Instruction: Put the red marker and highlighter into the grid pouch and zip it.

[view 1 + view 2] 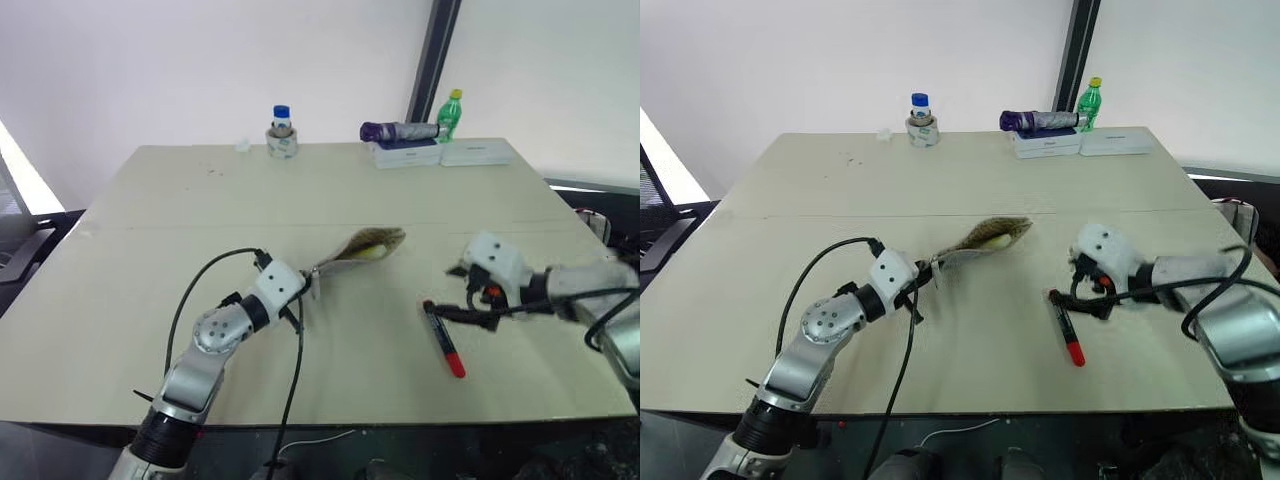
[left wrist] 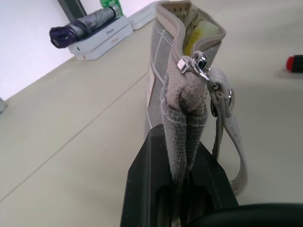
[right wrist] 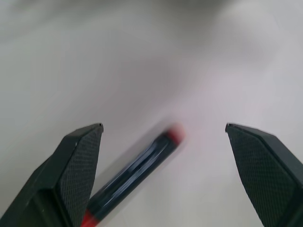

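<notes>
The soft grey grid pouch [image 2: 182, 118], woven fabric with its zipper mouth gaping, hangs pinched by one end in the left fingers [image 2: 142, 189], lifted off the matte beige counter [image 1: 150, 230] (something yellow, the stubby highlighter [image 2: 204, 32], peeks inside). The right fingers [image 3: 80, 170] spread wide, angled down over the slim black-and-red red marker [image 1: 443, 339] lying flat on the counter.

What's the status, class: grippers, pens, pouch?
Left gripper shut on pouch, held off table. Highlighter inside, zip open. Right gripper open above marker on table. Nothing in the way.
</notes>
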Available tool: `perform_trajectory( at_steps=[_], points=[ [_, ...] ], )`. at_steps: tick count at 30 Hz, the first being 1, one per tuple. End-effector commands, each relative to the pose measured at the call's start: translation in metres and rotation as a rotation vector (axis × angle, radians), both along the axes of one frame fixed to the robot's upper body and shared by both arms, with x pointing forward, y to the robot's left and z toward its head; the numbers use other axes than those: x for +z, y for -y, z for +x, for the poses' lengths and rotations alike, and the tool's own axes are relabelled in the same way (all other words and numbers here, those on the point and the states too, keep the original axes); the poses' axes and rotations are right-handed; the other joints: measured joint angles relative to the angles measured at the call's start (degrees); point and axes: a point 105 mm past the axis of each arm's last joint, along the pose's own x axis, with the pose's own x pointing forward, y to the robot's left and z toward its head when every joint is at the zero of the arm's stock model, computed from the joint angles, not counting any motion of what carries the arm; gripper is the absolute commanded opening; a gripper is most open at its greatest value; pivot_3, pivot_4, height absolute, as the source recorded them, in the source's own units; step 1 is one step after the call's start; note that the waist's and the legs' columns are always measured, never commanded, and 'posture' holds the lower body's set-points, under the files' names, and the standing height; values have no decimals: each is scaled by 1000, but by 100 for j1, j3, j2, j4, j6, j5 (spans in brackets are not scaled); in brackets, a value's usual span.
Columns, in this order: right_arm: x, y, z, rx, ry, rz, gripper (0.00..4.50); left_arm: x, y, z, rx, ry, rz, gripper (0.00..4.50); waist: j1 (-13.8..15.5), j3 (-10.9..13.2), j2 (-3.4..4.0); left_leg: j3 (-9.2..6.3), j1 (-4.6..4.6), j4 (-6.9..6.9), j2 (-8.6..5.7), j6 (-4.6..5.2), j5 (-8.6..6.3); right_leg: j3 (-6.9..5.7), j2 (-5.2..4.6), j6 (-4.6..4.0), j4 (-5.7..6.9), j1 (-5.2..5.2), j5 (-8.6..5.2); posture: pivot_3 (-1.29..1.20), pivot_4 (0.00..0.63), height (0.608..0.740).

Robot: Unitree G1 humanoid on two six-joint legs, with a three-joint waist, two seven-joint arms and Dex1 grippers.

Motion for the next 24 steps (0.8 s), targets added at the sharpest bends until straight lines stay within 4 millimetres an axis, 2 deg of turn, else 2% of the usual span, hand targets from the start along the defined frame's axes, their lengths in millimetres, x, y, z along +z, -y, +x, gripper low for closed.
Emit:
perform_trajectory(
  at_steps=[1, 8, 11, 17, 21, 24],
  points=[
    [-9, 8, -8, -102, -29, 23, 4305, 11, 3, 0, -9, 66, 17, 0, 9, 0, 0, 0, 0, 0, 0, 1, 0, 0, 0, 0, 1, 0, 0, 0, 150, 740],
    [-37, 8, -21, -196, -138, 74, 4305, 8, 8, -2, -46, 72, 32, 0, 16, 0, -1, -1, 0, 4, -1, 0, 0, -1, 0, 2, 0, 3, 1, 0, 150, 740],
    [-42, 10, -20, -203, -124, 26, 3521, 8, 9, -2, -51, 73, 27, 0, 18, 0, -1, -1, 0, 5, -2, 0, 0, 0, 0, 2, 0, 4, 1, 0, 150, 740],
    [-36, 16, -10, -189, -56, -31, 350, 7, 10, -2, -57, 74, 32, 0, 14, 0, -2, -1, 0, 5, -2, -1, 0, -1, 0, 3, 0, 4, 2, 0, 150, 740],
    [-9, 12, 4, -70, 141, -115, 304, 5, 5, -1, -49, 73, 43, 0, 9, 1, -1, 0, 1, 5, -2, -1, 1, -1, 1, 3, 0, 4, 2, 0, 150, 740],
    [26, 7, 13, 64, 305, -196, 304, 4, 0, 1, -46, 82, 71, 0, -6, 1, 0, 1, 1, 4, -2, -2, 1, -1, 1, 4, 0, 2, 2, 0, 150, 740]
  ],
)
